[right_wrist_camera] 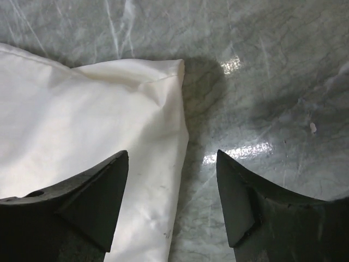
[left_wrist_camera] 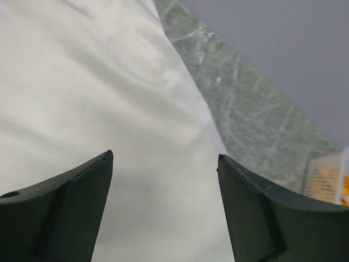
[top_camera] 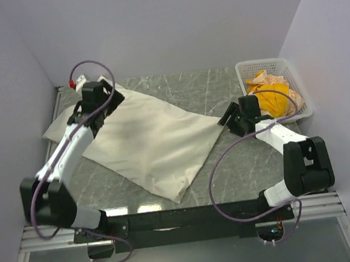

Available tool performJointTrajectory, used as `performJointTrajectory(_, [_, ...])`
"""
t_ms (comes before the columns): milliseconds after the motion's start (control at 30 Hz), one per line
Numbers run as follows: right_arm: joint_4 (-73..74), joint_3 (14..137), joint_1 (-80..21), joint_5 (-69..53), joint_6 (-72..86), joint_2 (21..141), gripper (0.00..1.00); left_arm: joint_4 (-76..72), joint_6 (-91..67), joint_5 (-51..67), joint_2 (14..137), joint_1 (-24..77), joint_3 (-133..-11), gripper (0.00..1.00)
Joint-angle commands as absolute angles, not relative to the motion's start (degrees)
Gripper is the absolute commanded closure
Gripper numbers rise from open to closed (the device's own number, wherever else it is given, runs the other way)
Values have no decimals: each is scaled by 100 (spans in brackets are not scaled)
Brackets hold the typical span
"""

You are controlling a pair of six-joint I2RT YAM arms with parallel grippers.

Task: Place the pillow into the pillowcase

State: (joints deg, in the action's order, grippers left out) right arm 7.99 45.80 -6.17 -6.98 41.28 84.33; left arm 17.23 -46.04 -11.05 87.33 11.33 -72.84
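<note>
The pillowcase (top_camera: 158, 145) is a cream, wrinkly cloth lying diagonally across the table and looks plump along most of its length. A flat limp end (top_camera: 54, 128) sticks out at the far left. I see no surface of the pillow apart from this cloth, so it is hidden or I cannot tell it apart. My left gripper (top_camera: 110, 106) hangs open over the far-left end, with only cream fabric (left_wrist_camera: 109, 109) below its jaws (left_wrist_camera: 164, 155). My right gripper (top_camera: 228, 116) is open at the right corner. That seamed corner (right_wrist_camera: 163, 76) and its edge run under the gap (right_wrist_camera: 172, 153).
A white basket (top_camera: 297, 90) holding orange-yellow cloth (top_camera: 272, 99) stands at the back right, just behind the right arm, and also shows in the left wrist view (left_wrist_camera: 327, 174). Grey walls close the table on three sides. Green marbled tabletop (top_camera: 247, 161) surrounds the cloth.
</note>
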Motion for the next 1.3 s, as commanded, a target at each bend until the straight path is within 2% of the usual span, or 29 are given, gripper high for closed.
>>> performJointTrajectory(0, [984,4948,-896,-246,4025,7911,28,1714,-5501,-1968,7595,1886,-6172,21])
performJointTrajectory(67, [932,4826,-1142,-430,4095,7770,28,1835,-5677,-2275,7192,2344,-5662,25])
performJointTrajectory(100, [914,4738,-1264,-613,4157,7543,28,1898,-5843,-2668,7068,2825,-5521,25])
performJointTrajectory(167, [844,4205,-1903,-537,4262,7104,28,1943,-6037,-2847,6796,3066,-5108,23])
performJointTrajectory(300, [834,3306,-3363,-265,4885,5804,32,1786,-5891,-2998,6627,3015,-4843,18])
performJointTrajectory(367, [966,2990,-4326,165,5079,5338,32,1880,-5880,-2900,6793,2980,-5018,17])
performJointTrajectory(467, [1177,2691,-5235,683,5580,4950,34,2038,-5730,-2918,7065,2945,-5343,15])
performJointTrajectory(600, [1564,2558,-7069,1467,6248,4790,34,1943,-5564,-2699,7145,2751,-5467,14])
performJointTrajectory(733, [1468,2723,-8345,2108,6635,5281,34,1951,-5423,-2540,7242,2549,-5633,14])
performJointTrajectory(867, [1196,3076,-8666,2320,6636,6491,34,1890,-5335,-2339,7234,2312,-5687,14])
performJointTrajectory(1100, [607,3444,-8543,2689,6135,7408,35,1934,-5203,-2171,7058,2066,-5643,14])
performJointTrajectory(1267, [185,3551,-8262,2584,5915,7910,45,1916,-5159,-2074,6900,1899,-5572,14])
